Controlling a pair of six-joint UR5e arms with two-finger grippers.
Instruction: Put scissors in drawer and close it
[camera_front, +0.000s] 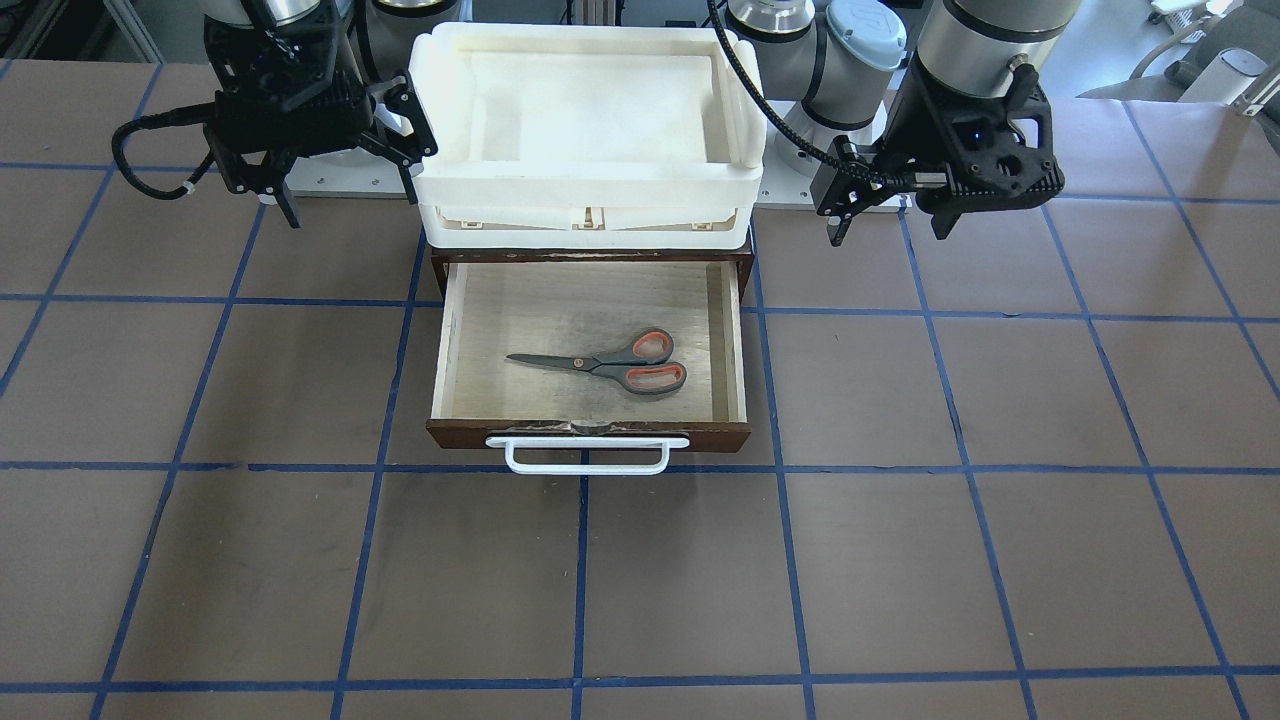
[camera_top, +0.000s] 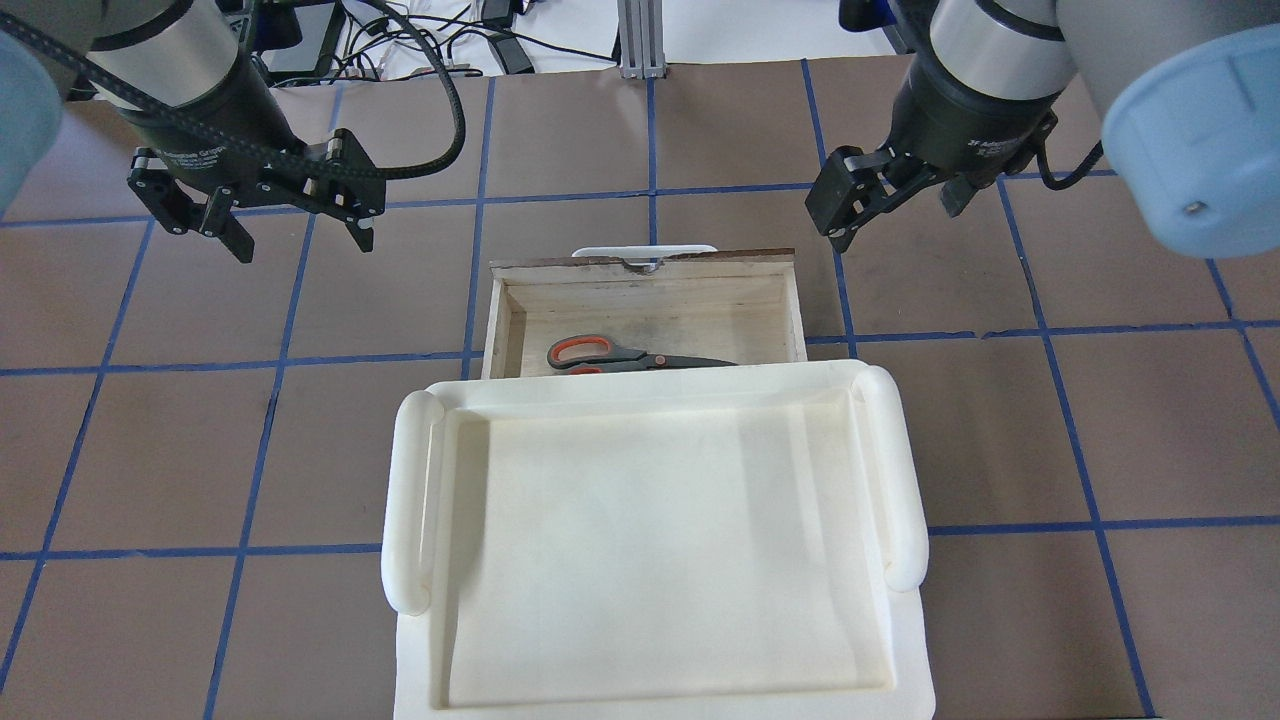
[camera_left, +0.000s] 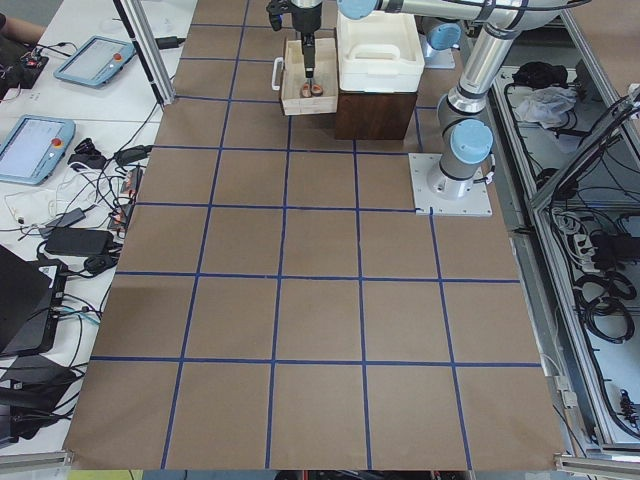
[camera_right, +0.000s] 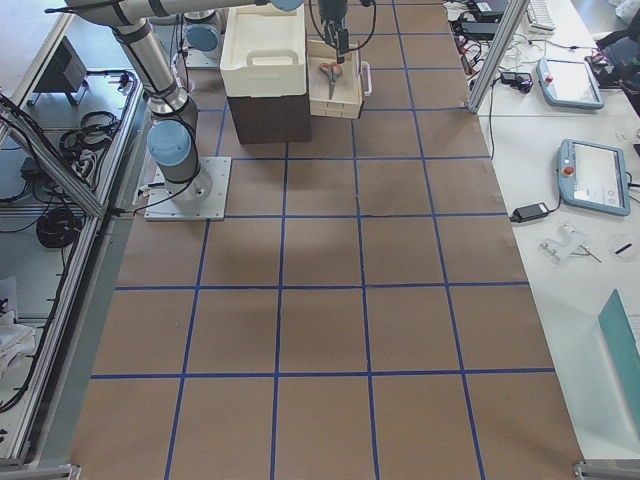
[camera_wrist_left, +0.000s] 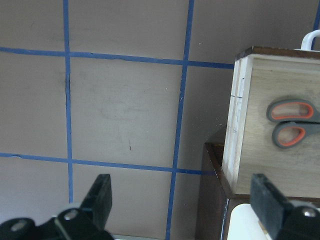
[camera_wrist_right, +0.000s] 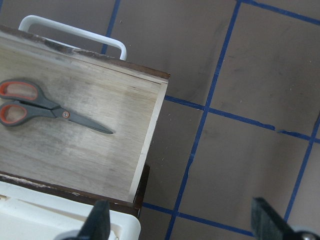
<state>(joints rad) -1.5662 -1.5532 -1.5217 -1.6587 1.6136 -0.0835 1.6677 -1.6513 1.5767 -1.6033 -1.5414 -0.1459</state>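
The scissors, grey handles lined orange-red, lie flat inside the open drawer, blades toward the robot's right. They also show in the overhead view and both wrist views. The drawer is pulled out of its dark brown cabinet, with its white bar handle at the front. My left gripper is open and empty, hovering over the table to the drawer's left. My right gripper is open and empty, hovering to the drawer's right. Neither touches the drawer.
A white plastic bin sits on top of the cabinet behind the drawer and hides the drawer's rear part from overhead. The brown table has a blue tape grid. Tablets and cables lie beyond the table's far edge.
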